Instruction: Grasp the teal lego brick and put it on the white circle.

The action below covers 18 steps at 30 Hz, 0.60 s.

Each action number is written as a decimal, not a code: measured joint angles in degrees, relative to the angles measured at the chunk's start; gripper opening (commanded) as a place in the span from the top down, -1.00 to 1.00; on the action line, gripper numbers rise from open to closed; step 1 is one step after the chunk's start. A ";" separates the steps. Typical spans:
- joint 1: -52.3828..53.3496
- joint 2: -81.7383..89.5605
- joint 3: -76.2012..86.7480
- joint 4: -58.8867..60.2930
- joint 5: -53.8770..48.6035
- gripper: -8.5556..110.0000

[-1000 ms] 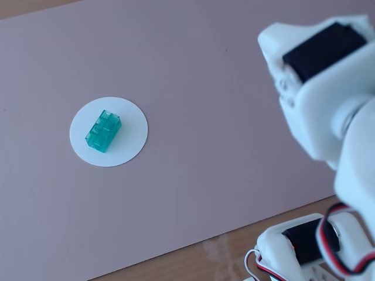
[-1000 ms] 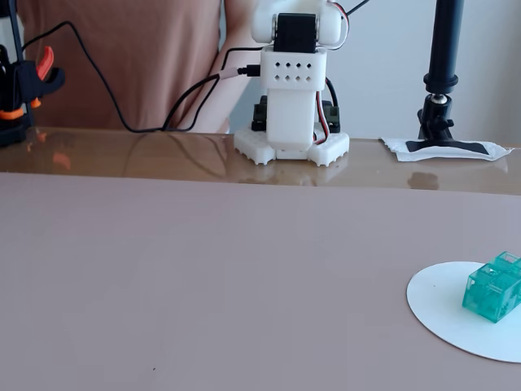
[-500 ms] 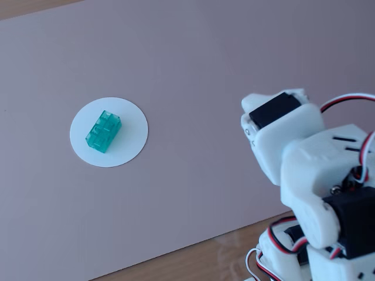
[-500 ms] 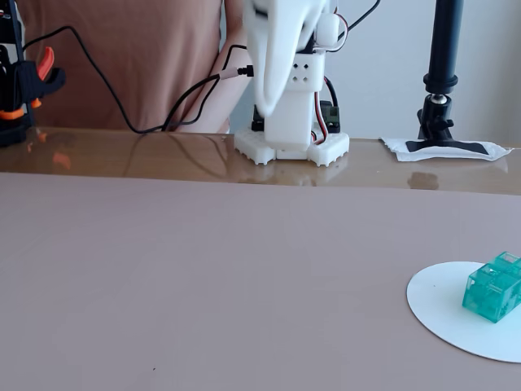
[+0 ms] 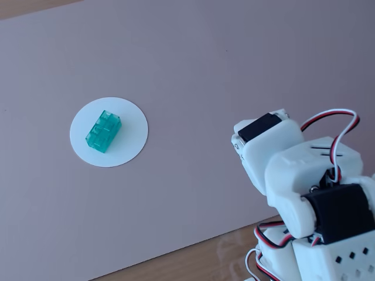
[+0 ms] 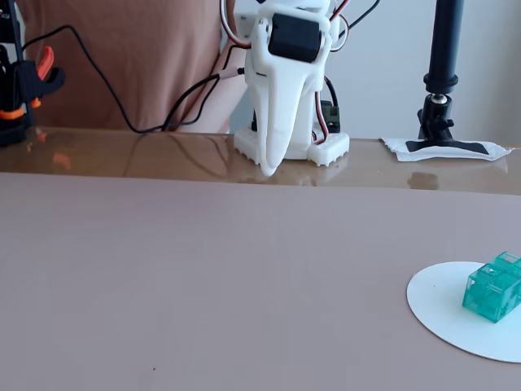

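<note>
The teal lego brick [image 5: 104,131] lies on the white circle [image 5: 132,126], a little left of its middle, studs up. In the other fixed view the brick [image 6: 492,287] sits on the circle [image 6: 440,301] at the lower right. My gripper [image 6: 269,167] is held out over the mat in front of the arm's base, far from the brick, pointing down at the table with its jaws together and nothing in them. In the first fixed view only the white arm body [image 5: 293,170] shows at the lower right; the fingertips are hidden there.
The pinkish-mauve mat [image 5: 205,70] covers most of the wooden table [image 5: 222,257]. A black camera stand [image 6: 444,81] on a taped white pad [image 6: 444,148] stands behind on the right. An orange-and-black clamp [image 6: 24,81] and black cables [image 6: 106,90] are at the back left.
</note>
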 measured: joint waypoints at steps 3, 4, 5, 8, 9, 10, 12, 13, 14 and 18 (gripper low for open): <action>0.00 0.00 0.00 -0.09 0.00 0.86; 0.00 0.00 0.00 -0.09 0.00 0.86; 0.00 0.00 0.00 -0.09 0.00 0.86; 0.00 0.00 0.00 -0.09 0.00 0.83; 0.00 0.00 0.00 -0.09 0.00 0.80; 0.00 0.00 0.00 -0.09 0.00 0.77; 0.00 0.00 0.00 -0.09 0.00 0.77; 0.00 0.00 0.00 -0.09 0.00 0.80; 0.00 0.00 0.00 -0.09 0.00 0.83; 0.00 0.00 0.00 -0.09 0.00 0.86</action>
